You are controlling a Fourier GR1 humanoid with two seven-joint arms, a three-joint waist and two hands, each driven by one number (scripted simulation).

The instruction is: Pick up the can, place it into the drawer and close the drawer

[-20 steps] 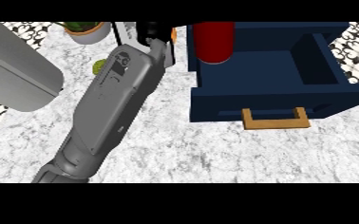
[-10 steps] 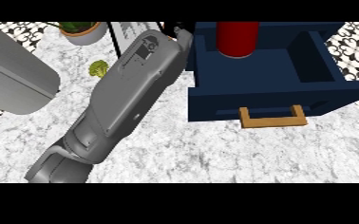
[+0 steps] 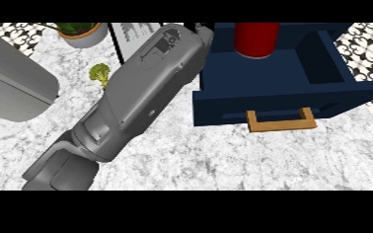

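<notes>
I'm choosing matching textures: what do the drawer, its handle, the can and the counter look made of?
Drawer: likely painted wood or plastic; flat matte navy, no grain showing.
Handle: perhaps bare wood; plain tan, dull.
Can: probably metal; smooth, even red wall.
Counter: marble-like stone; white with grey veining.

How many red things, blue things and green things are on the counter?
Red: 1, the red cylindrical can.
Blue: 1, the dark blue open drawer.
Green: 2, the small green broccoli floret and the potted green plant.
Total: 4.
</notes>
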